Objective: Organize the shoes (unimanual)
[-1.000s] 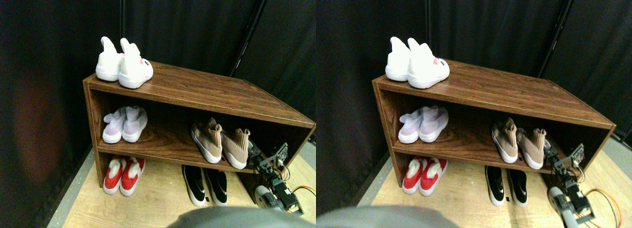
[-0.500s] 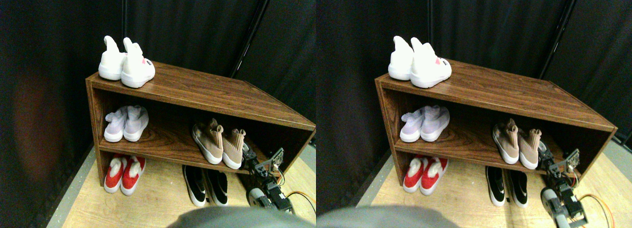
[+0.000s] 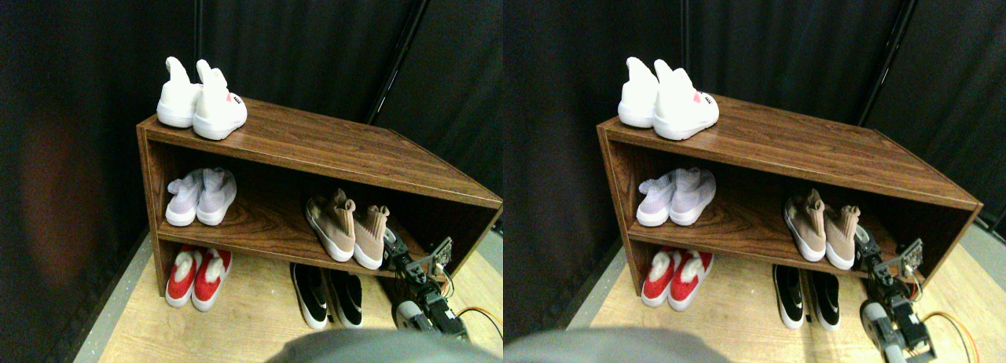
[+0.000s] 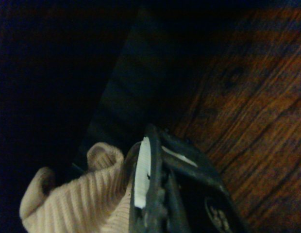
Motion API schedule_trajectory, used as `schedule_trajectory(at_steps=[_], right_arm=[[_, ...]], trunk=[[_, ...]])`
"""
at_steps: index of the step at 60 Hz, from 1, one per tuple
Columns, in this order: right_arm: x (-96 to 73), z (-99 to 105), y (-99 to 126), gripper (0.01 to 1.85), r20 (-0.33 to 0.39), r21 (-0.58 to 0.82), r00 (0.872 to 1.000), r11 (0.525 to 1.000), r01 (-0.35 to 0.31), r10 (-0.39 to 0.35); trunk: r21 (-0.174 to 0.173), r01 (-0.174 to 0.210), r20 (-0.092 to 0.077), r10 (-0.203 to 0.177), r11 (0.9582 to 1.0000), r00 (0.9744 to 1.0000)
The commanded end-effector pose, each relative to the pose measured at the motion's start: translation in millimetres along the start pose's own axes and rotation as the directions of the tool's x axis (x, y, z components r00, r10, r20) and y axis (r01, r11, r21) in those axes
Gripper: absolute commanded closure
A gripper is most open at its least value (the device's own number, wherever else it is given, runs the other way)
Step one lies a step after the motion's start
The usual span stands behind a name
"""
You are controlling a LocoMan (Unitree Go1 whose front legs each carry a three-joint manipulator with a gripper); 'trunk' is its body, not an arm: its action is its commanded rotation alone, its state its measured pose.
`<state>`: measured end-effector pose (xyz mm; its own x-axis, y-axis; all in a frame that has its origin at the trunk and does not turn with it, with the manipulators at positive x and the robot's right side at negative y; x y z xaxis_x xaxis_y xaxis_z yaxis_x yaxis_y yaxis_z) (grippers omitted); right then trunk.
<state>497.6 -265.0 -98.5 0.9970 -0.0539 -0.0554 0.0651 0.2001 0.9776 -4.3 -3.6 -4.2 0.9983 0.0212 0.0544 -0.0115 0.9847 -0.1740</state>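
Gripper (image 3: 391, 241) at tan shoe (image 3: 369, 236) (shelf's edge)

Our stereo pair sits high and back, looking forward and down at the whole wooden shoe shelf (image 3: 314, 147), standing on the floor (image 3: 251, 316). Our wrist cam is very close, inside the middle shelf level, looking along a dark jaw past a tan knit shoe collar (image 4: 77, 196) onto wood grain. Both views share the tan shoe pair's (image 3: 351, 228) right end.
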Motion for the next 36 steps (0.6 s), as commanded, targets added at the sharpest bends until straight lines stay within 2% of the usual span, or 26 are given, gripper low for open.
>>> schedule_trajectory(at_steps=[1,13,24,36], right_arm=[[-3.3,-0.2,6.9,1.8,0.005,-0.015,0.999,0.999,-0.044,0.044],[-5.5,-1.6,7.4,1.8,-0.002,-0.003,0.999,0.999,-0.046,0.046],[-7.1,-6.9,6.1,1.8,0.003,0.002,0.999,0.999,-0.048,0.048],[-6.0,-3.0,3.3,1.8,0.033,0.002,0.999,0.999,-0.039,0.039]], trunk=[[-0.013,-0.012,-0.02,0.012,0.9998,0.9997],[-0.011,-0.008,-0.017,0.008,0.9999,0.9998],[-0.008,-0.006,-0.021,0.006,1.0,0.9998],[-0.005,0.0,-0.023,-0.001,1.0,0.9997]])
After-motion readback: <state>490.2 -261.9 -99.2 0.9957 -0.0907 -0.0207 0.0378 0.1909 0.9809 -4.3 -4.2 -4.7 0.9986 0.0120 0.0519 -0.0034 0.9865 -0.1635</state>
